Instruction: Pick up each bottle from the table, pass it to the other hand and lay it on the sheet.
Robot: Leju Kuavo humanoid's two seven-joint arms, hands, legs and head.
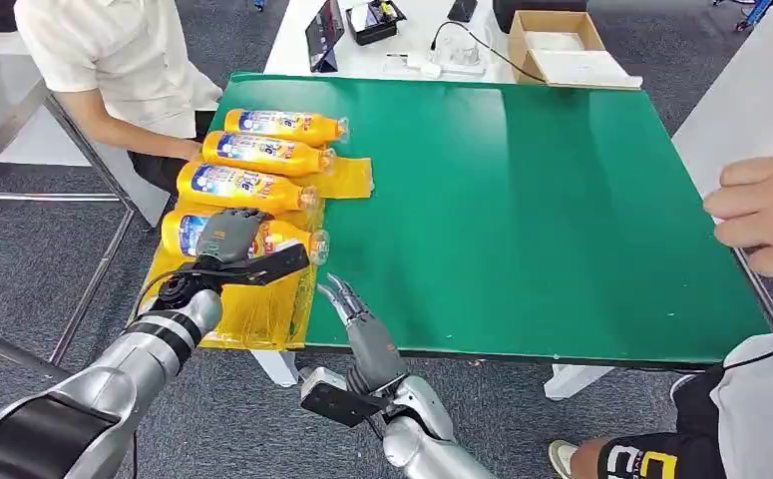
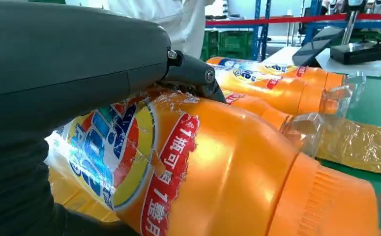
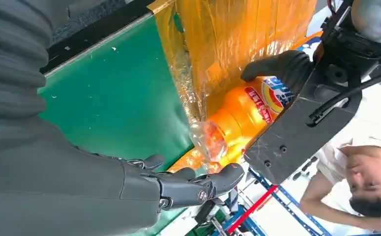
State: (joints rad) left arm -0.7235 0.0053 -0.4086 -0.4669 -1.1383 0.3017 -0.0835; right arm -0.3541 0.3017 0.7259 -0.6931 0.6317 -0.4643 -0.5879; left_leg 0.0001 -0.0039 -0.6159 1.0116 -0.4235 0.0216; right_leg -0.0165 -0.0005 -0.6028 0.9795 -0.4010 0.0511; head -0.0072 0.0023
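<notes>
Four orange bottles lie side by side on a yellow sheet [image 1: 347, 180] at the left edge of the green desk [image 1: 562, 200]. The left hand [image 1: 230, 236] rests over the nearest bottle [image 1: 287, 237], fingers wrapped around its labelled body. The right hand [image 1: 347, 299] hovers just beside that bottle's clear cap, fingers apart and holding nothing. A seated person [image 1: 123, 60] is beyond the sheet; another person's hand [image 1: 761, 215] lies at the desk's right edge.

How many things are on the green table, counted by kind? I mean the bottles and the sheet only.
Orange bottles: 4, at and, under the left hand
Yellow sheet: 1
Total: 5
</notes>
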